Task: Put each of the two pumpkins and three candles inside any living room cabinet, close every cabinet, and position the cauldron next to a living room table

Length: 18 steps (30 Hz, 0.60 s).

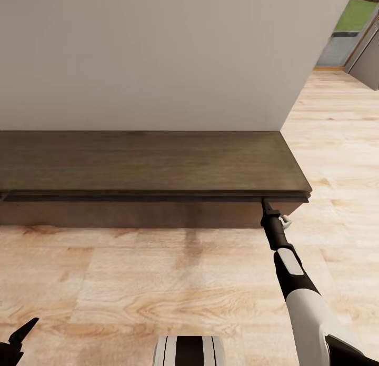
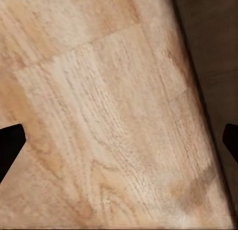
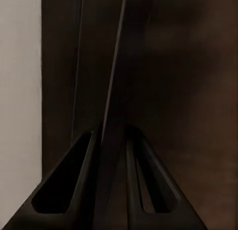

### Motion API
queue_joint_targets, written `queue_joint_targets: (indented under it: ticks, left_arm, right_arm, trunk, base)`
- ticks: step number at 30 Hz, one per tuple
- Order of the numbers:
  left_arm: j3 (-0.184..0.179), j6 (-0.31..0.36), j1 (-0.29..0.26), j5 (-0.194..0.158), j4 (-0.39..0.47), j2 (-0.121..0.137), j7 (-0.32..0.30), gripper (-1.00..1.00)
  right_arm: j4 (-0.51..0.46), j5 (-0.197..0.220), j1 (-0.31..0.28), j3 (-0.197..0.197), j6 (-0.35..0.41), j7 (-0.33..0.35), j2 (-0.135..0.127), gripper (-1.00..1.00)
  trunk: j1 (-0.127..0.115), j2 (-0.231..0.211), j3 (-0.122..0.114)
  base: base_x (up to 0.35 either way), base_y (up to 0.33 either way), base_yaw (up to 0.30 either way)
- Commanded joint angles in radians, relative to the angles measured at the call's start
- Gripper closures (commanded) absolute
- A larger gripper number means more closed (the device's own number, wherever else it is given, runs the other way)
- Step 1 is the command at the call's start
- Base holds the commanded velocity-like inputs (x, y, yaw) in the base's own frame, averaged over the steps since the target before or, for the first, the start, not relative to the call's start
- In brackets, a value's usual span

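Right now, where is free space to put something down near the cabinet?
The cabinet top is bare from the wall to its front edge. The floor before it is also bare. Only the front right corner is crowded, where the right gripper sits.

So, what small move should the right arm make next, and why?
Probably push forward gently. The right gripper is at the cabinet front, just under its top edge near the right end, its fingers close together around a thin edge. The front looks slightly out, so pushing should close it.
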<state>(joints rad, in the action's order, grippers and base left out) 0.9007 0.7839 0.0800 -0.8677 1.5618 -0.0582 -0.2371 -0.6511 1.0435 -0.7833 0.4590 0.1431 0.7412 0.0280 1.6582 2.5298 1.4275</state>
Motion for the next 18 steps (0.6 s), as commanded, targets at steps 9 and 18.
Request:
queue_joint_targets:
  ticks: [9, 18]
  left_arm:
    - [0.003, 0.003, 0.0, 0.001, 0.0, -0.003, -0.004, -1.0]
    - [0.003, 0.007, 0.0, 0.001, 0.0, 0.0, -0.005, -1.0]
  right_arm:
    - [0.015, 0.007, 0.0, 0.006, 0.009, 0.004, 0.0, 1.0]
    - [0.015, 0.007, -0.001, 0.006, 0.009, 0.004, 0.0, 1.0]
  trunk:
    - [0.0, 0.0, 0.001]
    - [0.0, 0.0, 0.001]
  base:
    - [-0.076, 0.0, 0.0]
    - [-0.172, 0.0, 0.0]
